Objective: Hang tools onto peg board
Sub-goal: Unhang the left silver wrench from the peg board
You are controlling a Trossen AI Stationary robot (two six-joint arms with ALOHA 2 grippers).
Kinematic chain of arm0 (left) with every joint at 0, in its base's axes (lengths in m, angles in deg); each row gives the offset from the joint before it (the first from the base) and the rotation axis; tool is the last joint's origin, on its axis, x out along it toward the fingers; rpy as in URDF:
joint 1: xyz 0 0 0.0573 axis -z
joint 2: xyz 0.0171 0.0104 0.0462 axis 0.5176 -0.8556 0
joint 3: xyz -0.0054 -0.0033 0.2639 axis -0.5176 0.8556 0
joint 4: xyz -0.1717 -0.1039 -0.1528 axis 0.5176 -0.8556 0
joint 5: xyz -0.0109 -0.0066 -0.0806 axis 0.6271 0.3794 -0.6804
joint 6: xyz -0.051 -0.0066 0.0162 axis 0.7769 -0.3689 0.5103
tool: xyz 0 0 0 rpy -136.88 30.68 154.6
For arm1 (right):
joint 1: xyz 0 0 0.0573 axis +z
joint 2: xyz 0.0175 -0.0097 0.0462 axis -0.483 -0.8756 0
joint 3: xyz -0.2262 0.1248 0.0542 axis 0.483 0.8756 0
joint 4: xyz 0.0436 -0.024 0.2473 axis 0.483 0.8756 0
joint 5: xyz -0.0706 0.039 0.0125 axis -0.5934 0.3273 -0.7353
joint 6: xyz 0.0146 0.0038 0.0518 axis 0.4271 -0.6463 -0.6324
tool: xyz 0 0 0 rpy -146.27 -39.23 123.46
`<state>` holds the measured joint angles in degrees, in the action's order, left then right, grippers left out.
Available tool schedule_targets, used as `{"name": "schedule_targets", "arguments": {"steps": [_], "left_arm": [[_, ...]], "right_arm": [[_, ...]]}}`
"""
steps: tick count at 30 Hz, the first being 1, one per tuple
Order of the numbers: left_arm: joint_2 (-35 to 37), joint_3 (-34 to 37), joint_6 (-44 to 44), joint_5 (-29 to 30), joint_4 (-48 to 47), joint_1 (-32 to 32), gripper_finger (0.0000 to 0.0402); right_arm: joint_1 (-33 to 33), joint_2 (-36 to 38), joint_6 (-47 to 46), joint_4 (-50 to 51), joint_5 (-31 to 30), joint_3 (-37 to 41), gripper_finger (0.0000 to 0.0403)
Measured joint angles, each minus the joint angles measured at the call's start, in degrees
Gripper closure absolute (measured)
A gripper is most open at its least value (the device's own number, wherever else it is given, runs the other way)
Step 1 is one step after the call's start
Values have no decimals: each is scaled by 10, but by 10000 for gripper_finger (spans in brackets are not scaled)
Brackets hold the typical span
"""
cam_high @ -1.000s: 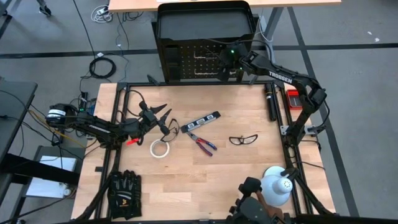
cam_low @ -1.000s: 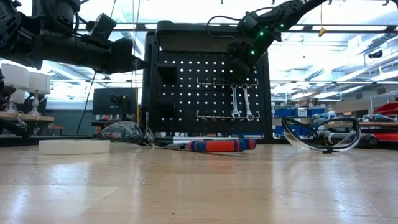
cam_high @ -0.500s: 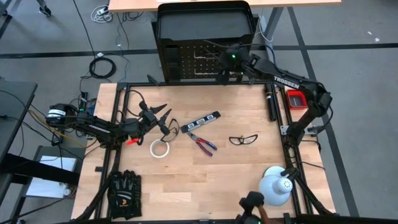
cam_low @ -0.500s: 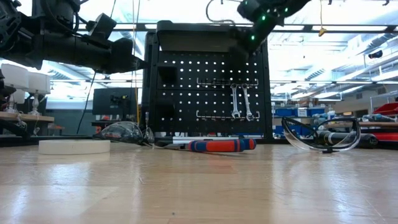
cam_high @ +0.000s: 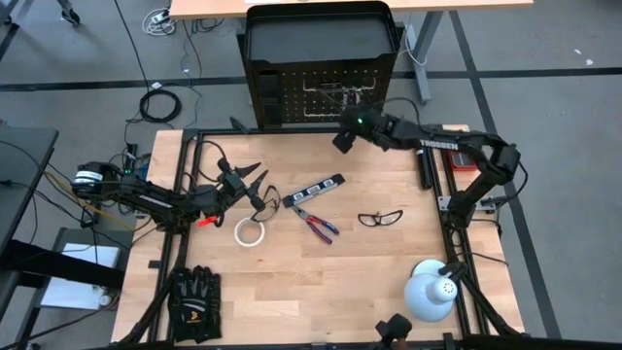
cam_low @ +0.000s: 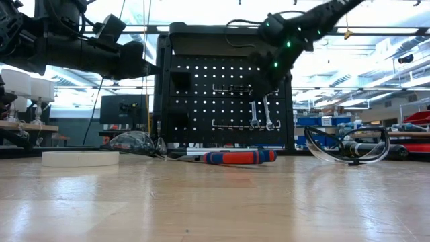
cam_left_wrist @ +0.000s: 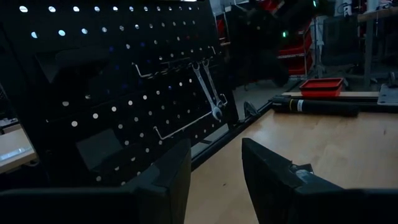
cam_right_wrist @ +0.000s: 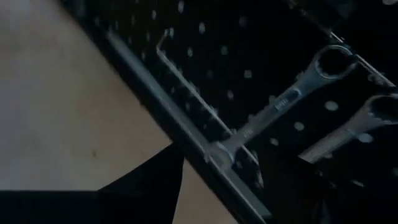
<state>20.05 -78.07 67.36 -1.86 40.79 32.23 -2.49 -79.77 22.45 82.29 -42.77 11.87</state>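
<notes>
Two silver wrenches (cam_low: 260, 111) hang side by side on the upright black perforated peg board (cam_low: 201, 101). Five tools lie on the wooden table (cam_high: 321, 282): white tape roll (cam_high: 251, 231), red-handled pliers (cam_high: 316, 222), dark slim level bar (cam_high: 313, 190), two pairs of black-framed glasses (cam_high: 380, 218). Right gripper (cam_high: 344, 137) hovers just off the board, fingers parted, empty. Left gripper (cam_high: 255, 185) near the tape, parted, empty. Front table area open; black gloves (cam_high: 193, 302), white dome lamp (cam_high: 433, 290) at the near edge.

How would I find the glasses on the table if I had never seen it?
Start at the wooden table and look toward its right side, near the white dome lamp. The glasses lie flat there, apart from the other tools. They have a thin black frame with two clear lenses.
</notes>
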Motion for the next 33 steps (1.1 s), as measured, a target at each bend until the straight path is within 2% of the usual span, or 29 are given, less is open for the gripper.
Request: {"name": "schedule_targets", "arguments": {"steps": [4,8,13,16,19,25,33], "left_arm": [[0,0,0,0,0,0,257],[0,0,0,0,1,0,257],[0,-1,0,0,5,0,257],[0,-1,0,0,5,0,257],[0,-1,0,0,5,0,257],[0,-1,0,0,4,0,257],[0,0,0,-1,4,0,257]], "right_arm": [[1,0,-34,-177,-39,86,188],[0,-6,-80,-254,-81,127,188],[21,-37,-169,-256,-107,122,188],[46,-62,-219,-256,-145,103,188],[62,-94,-237,-254,-198,77,192],[62,-149,-240,-254,-255,13,205],[62,-178,-246,-250,-248,-35,187]]}}
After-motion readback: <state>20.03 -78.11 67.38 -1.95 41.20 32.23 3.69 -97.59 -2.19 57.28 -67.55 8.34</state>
